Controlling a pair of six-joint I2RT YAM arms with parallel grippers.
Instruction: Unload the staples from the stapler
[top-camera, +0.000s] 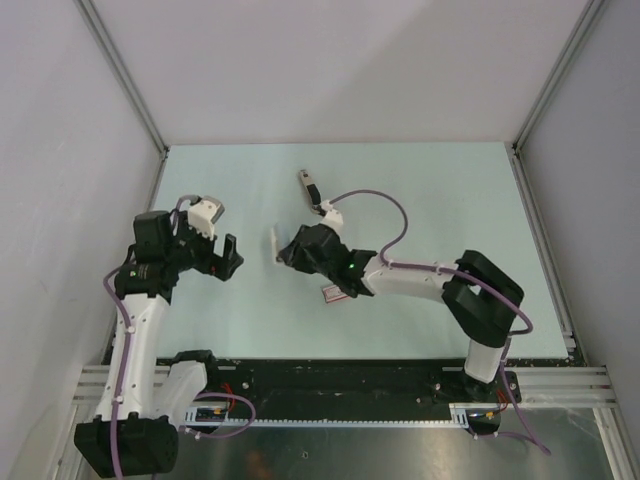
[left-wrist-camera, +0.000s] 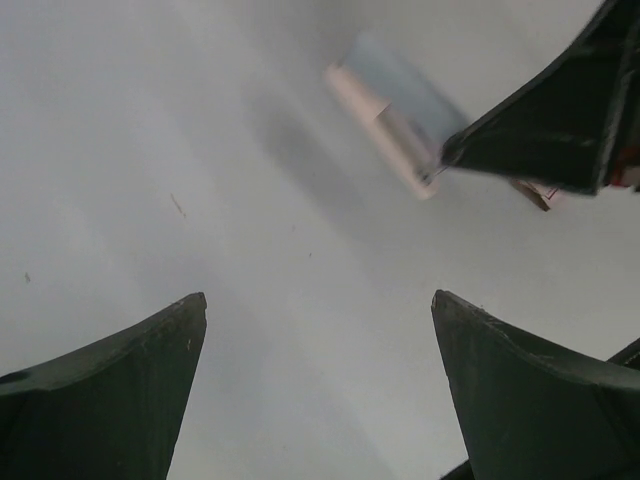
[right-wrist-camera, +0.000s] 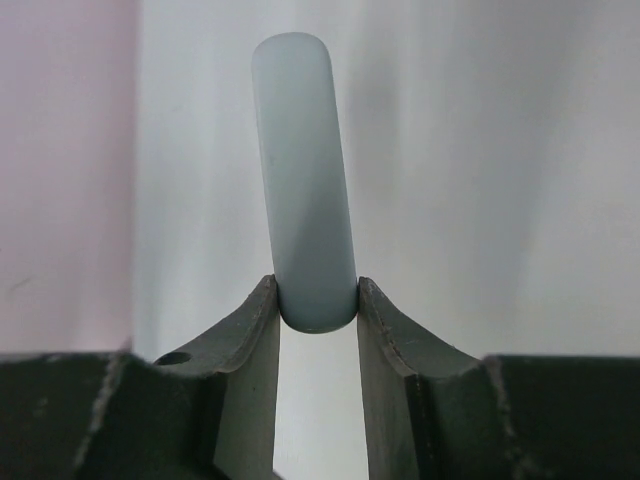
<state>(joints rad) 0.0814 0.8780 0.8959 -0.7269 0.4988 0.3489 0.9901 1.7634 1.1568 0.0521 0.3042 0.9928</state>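
Note:
A small, dark thing with a pale end lies on the far middle of the table, apart from both grippers. My right gripper (top-camera: 276, 246) is shut on the stapler, a pale blue-grey rounded bar (top-camera: 272, 243). In the right wrist view the bar (right-wrist-camera: 305, 170) stands up between the fingertips of that gripper (right-wrist-camera: 317, 288). The left wrist view shows the bar (left-wrist-camera: 390, 115) with a cream side, held by the dark right fingers (left-wrist-camera: 560, 130). My left gripper (top-camera: 226, 258) is open and empty, left of the bar; its jaws are wide apart over bare table (left-wrist-camera: 320, 300).
A flat red-and-white printed box (top-camera: 335, 292) lies under the right forearm, and a corner of it shows in the left wrist view (left-wrist-camera: 540, 192). Grey walls enclose the pale green table (top-camera: 440, 200) on three sides. The arm bases sit at the near edge.

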